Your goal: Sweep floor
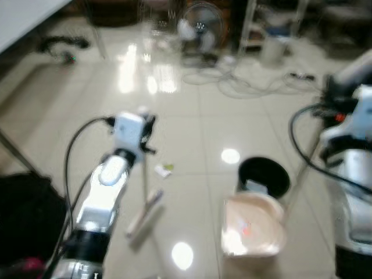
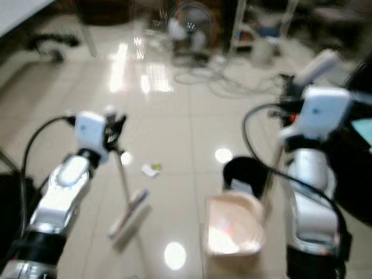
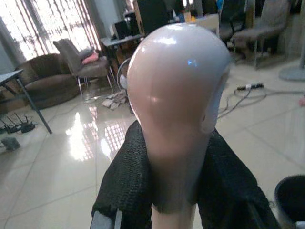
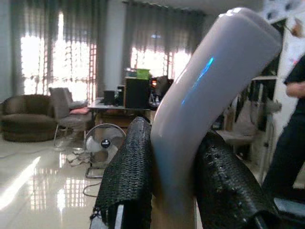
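Sweeping step under way: left gripper (image 3: pixel 174 191) fingers pinching pale broom handle (image 3: pixel 176 119), right gripper (image 4: pixel 174 191) fingers pinching grey dustpan handle (image 4: pixel 200 109). Next: drag broom head (image 2: pixel 129 215) to small white-green scrap (image 2: pixel 151 169), push toward pink dustpan (image 2: pixel 232 232) on tile floor (image 2: pixel 174 116).

You see one broom (image 1: pixel 145 212), one dustpan (image 1: pixel 254 225), one black bin (image 1: pixel 264 176) and one scrap of litter (image 1: pixel 164 170) on the floor. One standing fan (image 1: pixel 200 28) stands at the far end. Two grippers: left gripper (image 3: pixel 174 191), right gripper (image 4: pixel 174 191), each closed on one handle.
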You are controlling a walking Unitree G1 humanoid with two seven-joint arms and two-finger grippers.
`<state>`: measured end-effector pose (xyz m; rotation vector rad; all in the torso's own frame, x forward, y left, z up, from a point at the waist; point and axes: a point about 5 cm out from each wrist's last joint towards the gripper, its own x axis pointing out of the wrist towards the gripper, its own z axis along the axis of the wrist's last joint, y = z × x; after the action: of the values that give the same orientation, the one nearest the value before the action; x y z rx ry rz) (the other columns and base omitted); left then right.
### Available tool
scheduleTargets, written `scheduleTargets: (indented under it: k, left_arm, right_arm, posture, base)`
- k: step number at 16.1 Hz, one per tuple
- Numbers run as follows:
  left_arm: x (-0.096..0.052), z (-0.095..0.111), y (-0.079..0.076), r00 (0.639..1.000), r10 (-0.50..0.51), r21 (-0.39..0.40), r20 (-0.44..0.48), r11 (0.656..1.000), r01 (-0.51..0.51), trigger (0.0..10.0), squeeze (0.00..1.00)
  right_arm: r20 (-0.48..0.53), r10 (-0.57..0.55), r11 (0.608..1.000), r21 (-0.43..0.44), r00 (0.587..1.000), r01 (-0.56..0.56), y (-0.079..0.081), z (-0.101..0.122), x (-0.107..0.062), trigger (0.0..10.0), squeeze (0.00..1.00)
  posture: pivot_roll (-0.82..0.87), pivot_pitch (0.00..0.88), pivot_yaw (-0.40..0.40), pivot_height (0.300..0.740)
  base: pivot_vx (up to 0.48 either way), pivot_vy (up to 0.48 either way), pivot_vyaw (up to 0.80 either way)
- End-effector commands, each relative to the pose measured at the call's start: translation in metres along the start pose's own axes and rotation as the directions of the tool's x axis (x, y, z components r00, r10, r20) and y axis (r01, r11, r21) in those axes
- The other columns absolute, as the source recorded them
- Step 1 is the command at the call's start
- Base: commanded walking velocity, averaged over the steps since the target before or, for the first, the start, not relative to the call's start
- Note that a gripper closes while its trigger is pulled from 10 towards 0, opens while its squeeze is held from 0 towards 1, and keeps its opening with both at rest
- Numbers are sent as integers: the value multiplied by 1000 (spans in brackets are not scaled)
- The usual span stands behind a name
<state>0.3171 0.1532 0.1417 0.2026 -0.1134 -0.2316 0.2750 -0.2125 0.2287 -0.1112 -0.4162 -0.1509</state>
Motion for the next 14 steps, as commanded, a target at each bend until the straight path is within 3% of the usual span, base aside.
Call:
scheduleTargets:
  k: [1,4,9,11,14]
  left_arm:
    - [4,12,-3,999,-17,17,50,1000,16,10000,0]
    - [5,12,0,999,-11,13,46,1000,10,10000,0]
    - [5,11,1,999,-4,14,43,1000,3,10000,0]
    - [5,11,0,999,-4,11,42,1000,3,10000,0]
    - [2,10,-4,999,-16,2,43,1000,15,10000,0]
  right_arm:
    - [2,-5,1000,28,1000,5,-2,2,0,10000,0]
    - [-15,42,998,36,999,-41,7,-2,-2,10000,0]
    - [-46,74,997,40,996,-72,16,-8,-4,10000,0]
    - [-50,50,995,86,997,-46,16,-10,-5,10000,0]
    - [-48,67,995,82,997,-63,17,-11,-6,10000,0]
  posture:
    - [-129,42,43,740]
    - [-127,45,43,740]
    - [-121,47,38,740]
    - [-119,47,36,740]
    - [-122,43,34,740]
  base:
    - [356,0,0]
    - [365,0,0]
    - [407,0,800]
    - [416,0,0]
    - [416,0,0]
